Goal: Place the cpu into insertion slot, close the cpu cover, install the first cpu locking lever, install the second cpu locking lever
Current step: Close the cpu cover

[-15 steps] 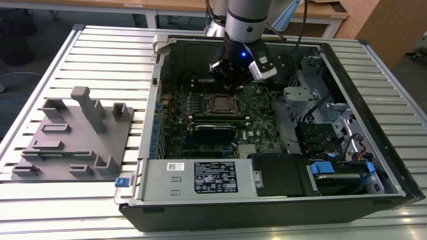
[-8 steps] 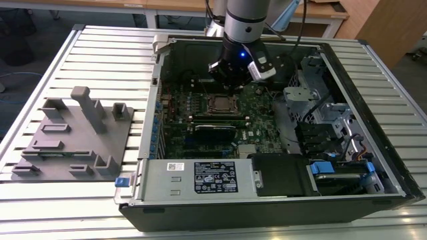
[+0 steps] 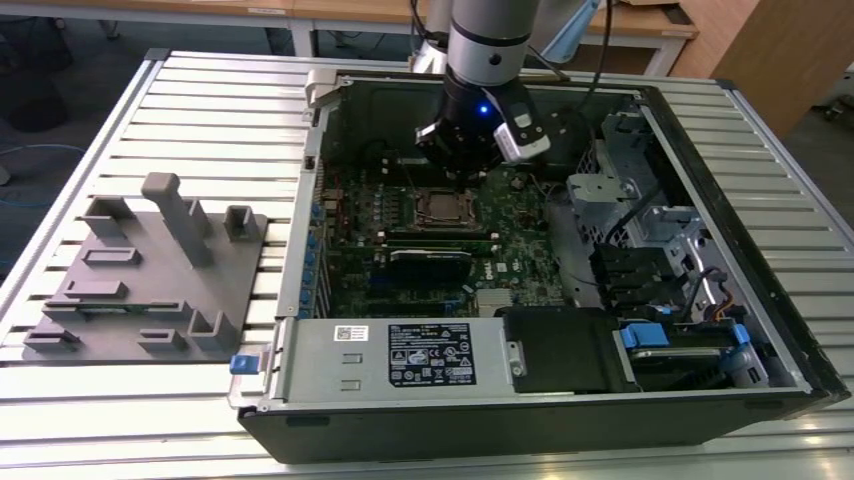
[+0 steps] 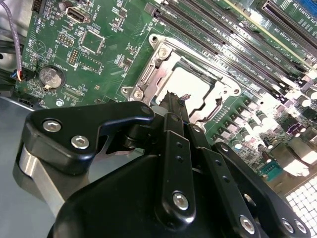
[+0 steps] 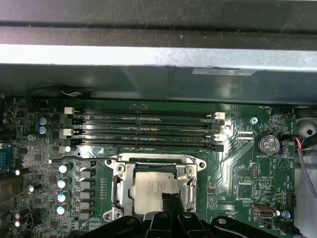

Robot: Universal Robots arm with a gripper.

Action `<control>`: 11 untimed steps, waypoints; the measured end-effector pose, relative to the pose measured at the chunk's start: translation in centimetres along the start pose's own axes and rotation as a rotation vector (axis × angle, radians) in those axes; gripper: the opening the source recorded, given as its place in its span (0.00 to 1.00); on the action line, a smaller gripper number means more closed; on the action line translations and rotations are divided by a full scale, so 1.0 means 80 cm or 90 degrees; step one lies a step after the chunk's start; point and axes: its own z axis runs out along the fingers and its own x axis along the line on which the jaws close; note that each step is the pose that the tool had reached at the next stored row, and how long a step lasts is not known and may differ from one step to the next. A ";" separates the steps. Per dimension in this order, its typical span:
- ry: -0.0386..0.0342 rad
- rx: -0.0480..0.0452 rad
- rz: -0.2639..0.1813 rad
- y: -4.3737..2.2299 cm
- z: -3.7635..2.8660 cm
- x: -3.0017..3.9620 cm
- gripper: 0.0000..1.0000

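Your gripper [image 5: 171, 199], fingers pinched together and empty, hangs just over the cpu [image 5: 150, 190], seated in the slot [image 3: 438, 206] with the cover [image 5: 153, 161] seemingly down, so you're likely at the levers, which need fine tip placement.

The slatted metal table [image 3: 200, 90] bears an open computer case [image 3: 534, 420] and, beside it, a grey fixture [image 3: 147, 290].

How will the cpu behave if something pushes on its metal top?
The cpu looks flat with a solid metal top, so it is probably stiff. It lies low, framed all around by the cpu cover, so it likely cannot slide or tip. Its shiny top may be slippery.
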 end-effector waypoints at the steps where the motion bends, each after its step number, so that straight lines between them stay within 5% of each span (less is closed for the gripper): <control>1: 0.0000 0.0000 0.000 0.0000 0.0001 0.0002 0.10; 11: -0.0001 -0.0001 0.000 -0.0001 0.0051 0.0011 0.10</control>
